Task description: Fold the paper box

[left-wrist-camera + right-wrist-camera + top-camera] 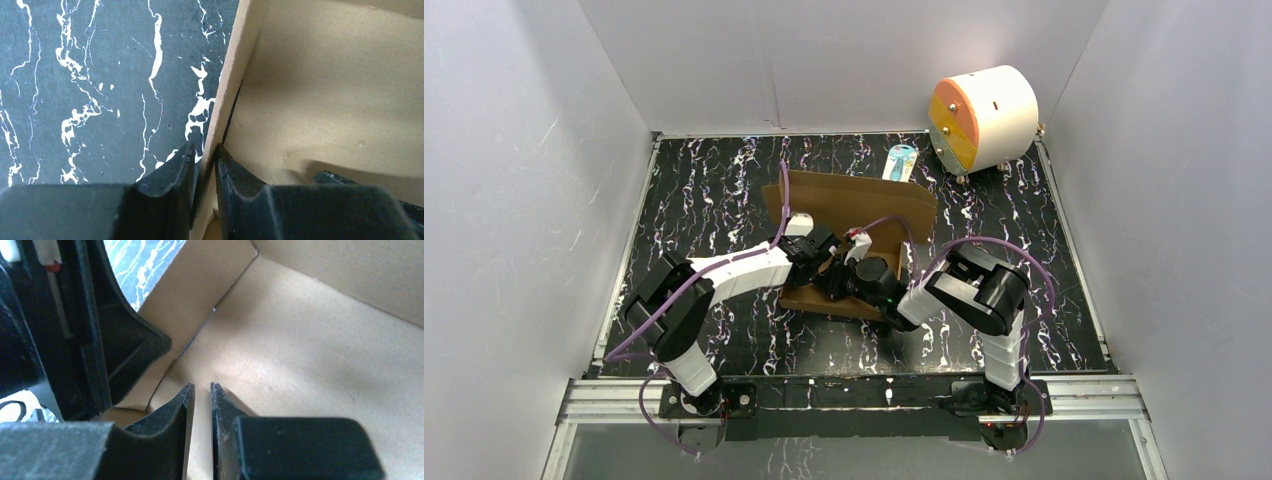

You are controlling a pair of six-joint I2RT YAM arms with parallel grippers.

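Note:
The paper box (854, 205) is brown cardboard lying mid-table with its back panel raised. My left gripper (822, 252) is at the box's left side. In the left wrist view it (204, 160) is shut on the upright left wall of the paper box (230, 90), one finger outside and one inside. My right gripper (842, 284) reaches into the box from the right. In the right wrist view it (200, 390) hovers low over the box floor (310, 355), open by a narrow gap with nothing in it. The left gripper's black finger (130, 340) shows close on its left.
A white-and-orange cylinder (982, 118) stands at the back right. A small blue-and-white item (901, 163) lies just behind the box. White walls enclose the black marbled table (714, 190) on three sides. The two wrists sit very close together.

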